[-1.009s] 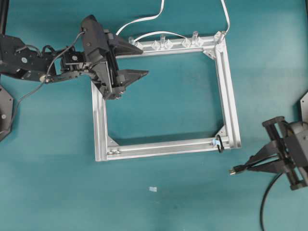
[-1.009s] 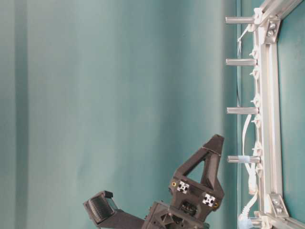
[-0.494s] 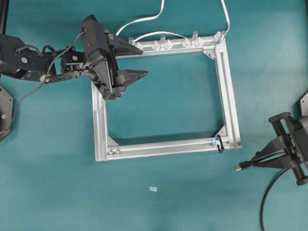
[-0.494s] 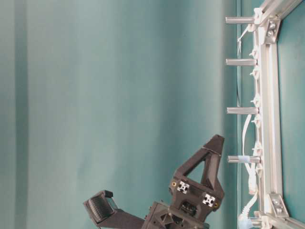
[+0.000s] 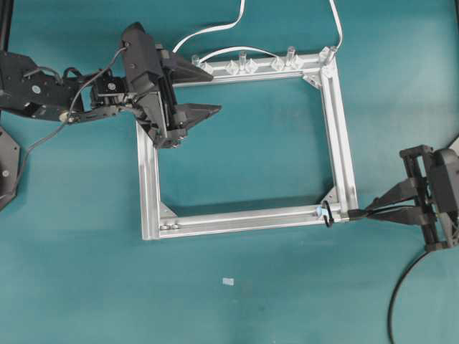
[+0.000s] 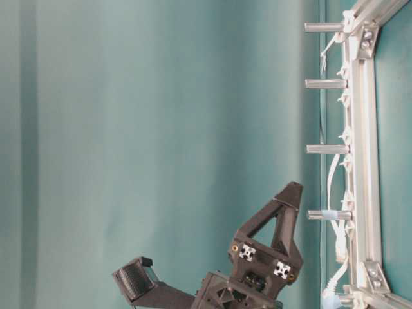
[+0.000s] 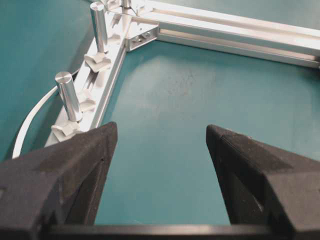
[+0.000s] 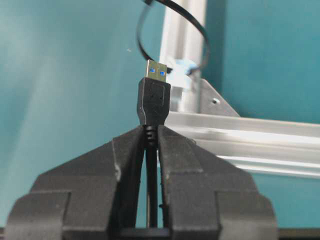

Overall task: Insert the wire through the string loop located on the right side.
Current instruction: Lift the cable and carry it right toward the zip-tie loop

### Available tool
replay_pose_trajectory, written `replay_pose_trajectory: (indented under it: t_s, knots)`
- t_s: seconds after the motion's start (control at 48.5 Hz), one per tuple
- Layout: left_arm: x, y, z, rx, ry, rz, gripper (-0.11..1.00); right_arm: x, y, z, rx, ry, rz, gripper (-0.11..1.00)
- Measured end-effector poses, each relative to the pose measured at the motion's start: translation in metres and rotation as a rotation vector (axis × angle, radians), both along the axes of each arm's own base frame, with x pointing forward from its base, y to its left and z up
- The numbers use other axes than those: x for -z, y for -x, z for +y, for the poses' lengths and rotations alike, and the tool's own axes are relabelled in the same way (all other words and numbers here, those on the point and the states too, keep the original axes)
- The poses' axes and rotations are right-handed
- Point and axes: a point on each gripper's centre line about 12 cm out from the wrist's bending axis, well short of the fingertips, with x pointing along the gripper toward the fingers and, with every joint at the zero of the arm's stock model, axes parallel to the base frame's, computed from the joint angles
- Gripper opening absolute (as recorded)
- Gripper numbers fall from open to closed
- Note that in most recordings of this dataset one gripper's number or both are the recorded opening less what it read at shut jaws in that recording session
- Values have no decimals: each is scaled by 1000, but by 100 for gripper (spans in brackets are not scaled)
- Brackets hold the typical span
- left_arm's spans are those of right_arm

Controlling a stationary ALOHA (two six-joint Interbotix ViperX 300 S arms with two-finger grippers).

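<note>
The right end effector pinches the wire just behind its plug, so the stiff plug sticks out ahead of the fingertips as a guide tip while the slack cable trails off toward the table's lower right edge. In the overhead view the plug sits at the lower right corner of the frame, just beside the string loop, which stands around the bottom bar near that corner. The right wrist view shows the plug upright and aimed at the loop's opening, its metal tip short of the ring; the wire does not appear to be through yet. Approaching from outside the frame likely gives a straight line through the ring.

The left end effector hangs spread wide and empty over the frame's upper left corner, well apart from the loop, probably parked out of the way. A white cable runs off the top bar past the pegs.
</note>
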Motion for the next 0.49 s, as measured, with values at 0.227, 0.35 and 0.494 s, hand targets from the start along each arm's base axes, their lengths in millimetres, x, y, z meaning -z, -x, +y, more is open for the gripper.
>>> replay_pose_trajectory:
  t_s: [0.227,0.35,0.494]
  knots:
    - [0,0,0,1,-1,0,73,6,-1,-1,6,12,25,11]
    - [0,0,0,0,0,0,73,7,-1,-1,6,15,30,11]
    - [0,0,0,0,0,0,73,6,-2,-1,9,17,21,11]
